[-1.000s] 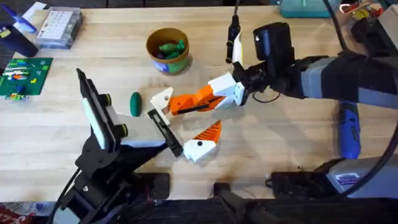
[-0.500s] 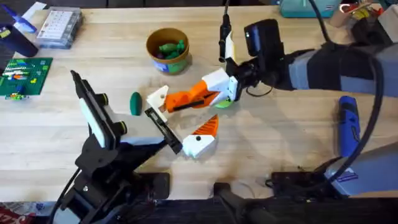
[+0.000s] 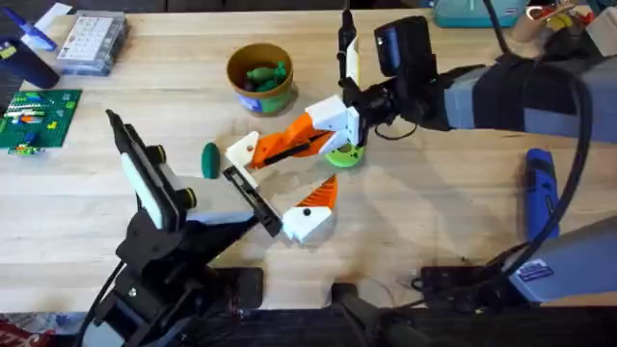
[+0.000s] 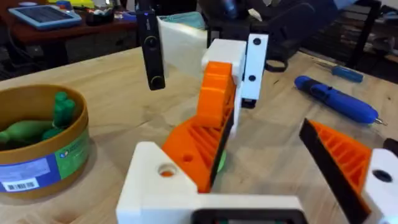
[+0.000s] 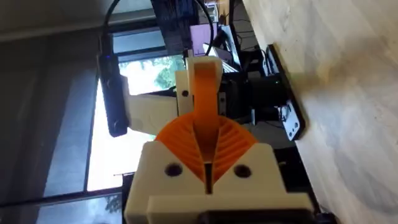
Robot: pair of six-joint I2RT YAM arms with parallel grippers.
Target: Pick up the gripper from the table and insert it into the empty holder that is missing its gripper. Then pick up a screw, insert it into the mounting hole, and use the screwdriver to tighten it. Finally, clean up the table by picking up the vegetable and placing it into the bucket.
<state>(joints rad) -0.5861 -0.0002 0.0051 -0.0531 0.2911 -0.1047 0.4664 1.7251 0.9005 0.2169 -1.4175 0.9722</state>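
Observation:
My right gripper (image 3: pixel 294 145) reaches in from the right and is shut on the loose gripper (image 3: pixel 244 152), a white block with an orange ribbed pad. Its white end (image 4: pixel 155 180) sits at the empty holder (image 3: pixel 241 181), the black rail end on the left arm. My left gripper (image 3: pixel 284 183) stands open, its one white and orange finger (image 3: pixel 313 214) well apart from the held piece. The dark green vegetable (image 3: pixel 209 159) lies on the table (image 3: pixel 434 202) just left of the holder. The tan bucket (image 3: pixel 260 79) stands behind. The blue screwdriver (image 3: pixel 540 198) lies at the right.
A bright green ring (image 3: pixel 344 156) lies under the right gripper. A clear compartment box (image 3: pixel 92 40) and a green board (image 3: pixel 39 116) sit at the far left. The bucket (image 4: pixel 37 146) holds green toys. There is bare tabletop between the grippers and the screwdriver (image 4: pixel 336 99).
The right arm has swung left and farther back, carrying the loose gripper's white end closer to the left arm's holder. The left arm has shifted slightly left.

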